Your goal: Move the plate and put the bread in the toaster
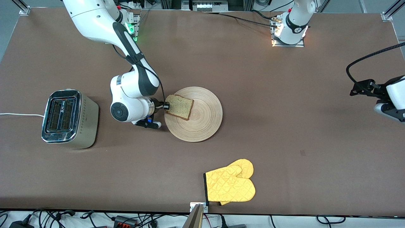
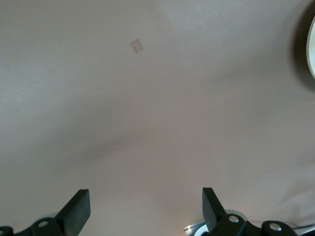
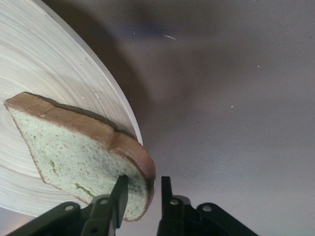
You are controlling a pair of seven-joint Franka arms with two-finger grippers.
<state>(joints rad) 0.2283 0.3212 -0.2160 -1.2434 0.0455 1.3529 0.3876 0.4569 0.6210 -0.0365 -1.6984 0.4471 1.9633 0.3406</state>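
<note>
Right claw [image 3: 140, 189] closing on bread [image 3: 78, 152] edge over plate [image 3: 44, 73]; left claw [image 2: 146, 206] wide, mostly cut off.

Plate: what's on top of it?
One brown wholemeal bread slice lies on the round light-wood plate, overhanging the rim, edge between the right pincer fingers. The wood beneath the slice is hidden.

Open tabletop [image 1: 269, 95] is seen between the plate [image 1: 202, 126] and the left gripper [image 2: 145, 209], held wide apart over bare surface at the left arm's end. The stretch from the plate to the toaster [image 1: 68, 118] is blocked by the right arm's wrist [image 1: 131, 106]. The toaster's slots are unobstructed from above. Nearer the front camera, a yellow oven mitt [image 1: 229, 185] occupies the table edge.
</note>
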